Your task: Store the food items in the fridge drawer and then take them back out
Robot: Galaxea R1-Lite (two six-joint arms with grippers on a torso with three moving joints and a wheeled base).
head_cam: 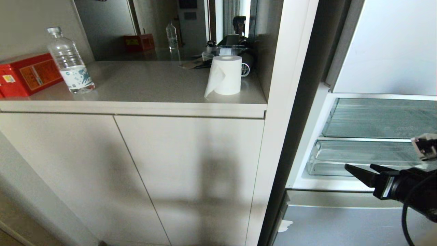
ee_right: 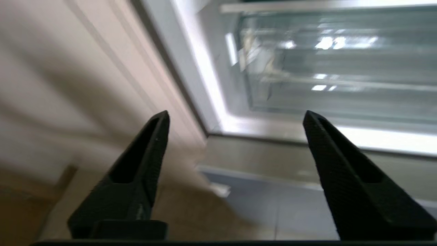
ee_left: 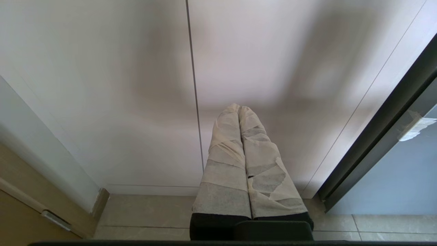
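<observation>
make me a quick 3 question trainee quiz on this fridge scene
1. True or false: the right gripper holds a food item.
2. What stands nearest the fridge on the counter? A) toilet paper roll B) water bottle C) red box
3. Fill in: the left gripper, wrapped in pale tape, points at the white ____ doors.

Key
1. False: its fingers stand apart with nothing between them, in front of the clear fridge drawer.
2. A
3. cabinet
</observation>
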